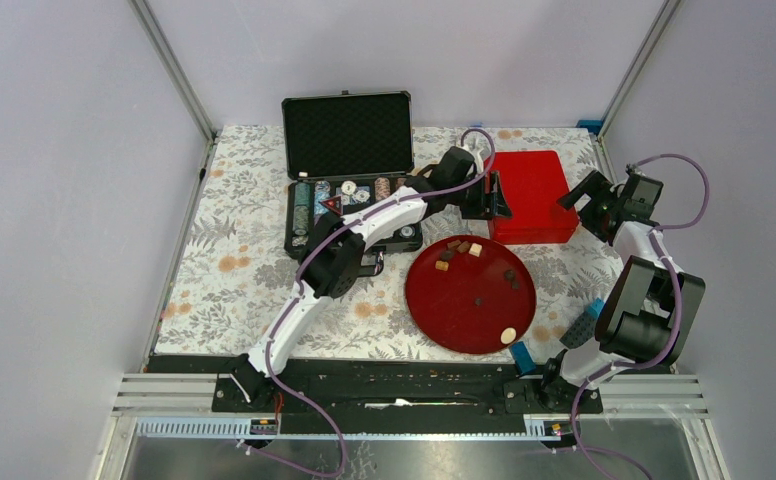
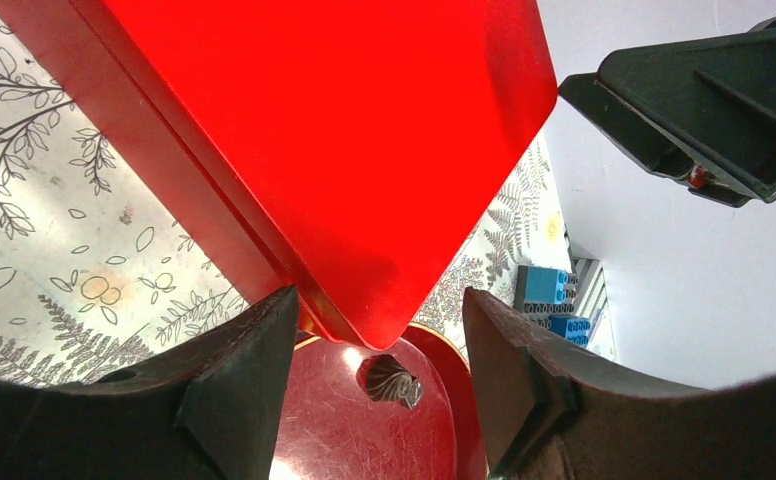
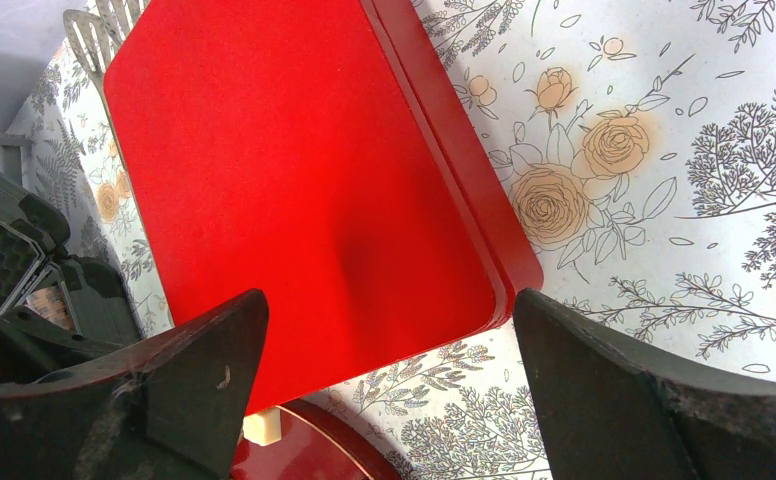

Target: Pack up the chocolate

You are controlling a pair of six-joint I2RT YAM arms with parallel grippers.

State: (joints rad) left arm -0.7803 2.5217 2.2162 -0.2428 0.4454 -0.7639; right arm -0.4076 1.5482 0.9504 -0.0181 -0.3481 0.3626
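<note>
Floral-cloth table [image 1: 234,290]. Rear left of centre is an open black case [image 1: 349,120] with its lid up and rows of poker chips [image 1: 309,205] in the tray. The left arm reaches over the case toward the right. The left gripper [image 2: 379,305] is at the near-left corner of the red box [image 1: 532,195], jaws spread, with the box corner in the gap between them; nothing is pinched. At centre front is a round red plate [image 1: 434,310] with the chocolate [image 1: 462,247] loose on it. A small cluster of brown and tan pieces lies at the far rim, a few dark ones sit mid-plate, and one cream piece lies by the near rim. The left wrist view shows one dark swirled piece on the plate just under the box corner. The red box has its lid on and sits just behind and right of the plate. The right gripper [image 3: 389,300] is at the box's right side, jaws spread wide and holding nothing. Blue bricks [image 1: 581,325] lie near the right arm's base.
</note>
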